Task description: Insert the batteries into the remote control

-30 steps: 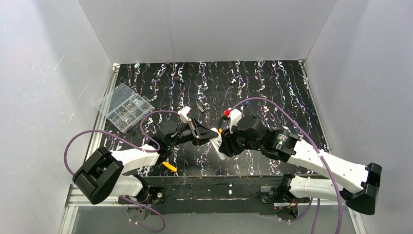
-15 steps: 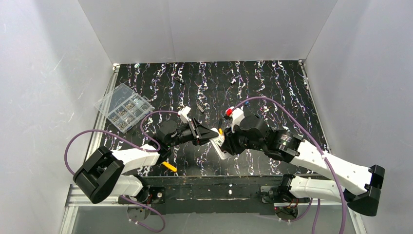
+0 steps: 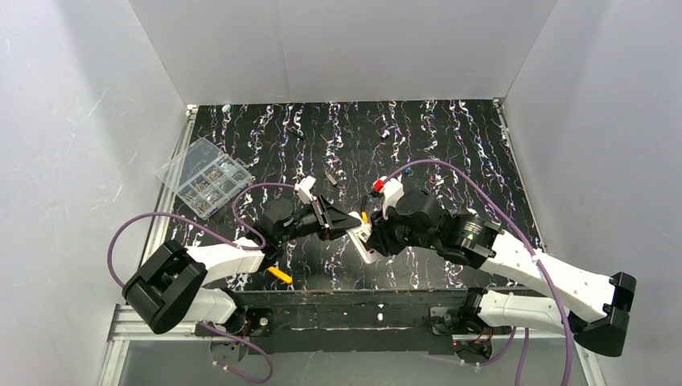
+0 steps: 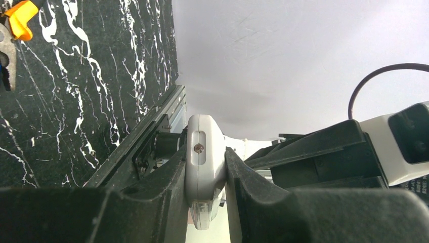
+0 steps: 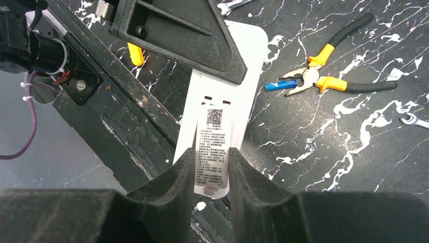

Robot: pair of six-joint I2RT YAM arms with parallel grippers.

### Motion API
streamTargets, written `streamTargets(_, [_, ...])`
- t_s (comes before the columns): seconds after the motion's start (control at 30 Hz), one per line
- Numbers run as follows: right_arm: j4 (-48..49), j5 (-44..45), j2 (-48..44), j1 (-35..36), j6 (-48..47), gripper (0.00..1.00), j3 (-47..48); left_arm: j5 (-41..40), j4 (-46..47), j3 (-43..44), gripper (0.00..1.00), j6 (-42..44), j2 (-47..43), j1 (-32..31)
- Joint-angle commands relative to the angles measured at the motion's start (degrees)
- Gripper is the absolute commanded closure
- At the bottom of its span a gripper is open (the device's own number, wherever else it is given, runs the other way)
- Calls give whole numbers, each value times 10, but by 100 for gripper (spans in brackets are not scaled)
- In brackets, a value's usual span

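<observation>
Remote control (image 5: 242, 76) hangs in midair, doubly held: left gripper (image 4: 205, 152) pinches its edges, right gripper (image 5: 212, 154) pinches the labelled back. Likely light, rigid, slick plastic; grip the sides. 1 battery (image 5: 282, 85) lies by the pliers (image 5: 324, 78).

The table (image 3: 458, 153) has a black top veined with white, like marble. A clear compartment box (image 3: 205, 177) lies at its 9 o'clock edge. A short yellow piece (image 3: 280, 275) lies at 7 o'clock, close to the near edge. A few small dark bits (image 3: 330, 177) are scattered toward 12 o'clock. Near the centre lie pliers (image 5: 329, 76) with black and orange-yellow handles, and a blue battery (image 5: 282, 85) lies at their nose. A wrench (image 5: 412, 120) lies at 4 o'clock from the pliers.
</observation>
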Motion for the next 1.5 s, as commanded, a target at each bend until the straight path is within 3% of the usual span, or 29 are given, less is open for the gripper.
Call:
streamTargets(0.0, [-5, 8, -17, 4, -8, 70, 35, 23, 40, 17, 100, 1, 0, -2])
streamTargets(0.23, [-49, 5, -29, 4, -6, 71, 57, 17, 40, 9, 100, 3, 3, -2])
streamTargets(0.4, [-100, 109, -21, -3, 6, 73, 77, 18, 40, 7, 100, 3, 1, -2])
streamTargets(0.53, [-131, 173, 14, -49, 21, 73, 89, 19, 40, -1, 100, 2, -3, -2])
streamTargets(0.73, [3, 63, 4, -214, 28, 73, -22, 15, 38, -10, 100, 2, -12, -2])
streamTargets(0.87, [71, 21, 47, -280, 21, 73, -49, 15, 35, -12, 100, 2, -17, -2])
streamTargets(1.13, [75, -1, 151, -294, 30, 77, -73, 11, 27, -16, 100, 7, -23, -2])
streamTargets(1.47, [93, -17, 156, -292, 89, 76, -167, 14, 34, -9, 100, 2, 0, -2])
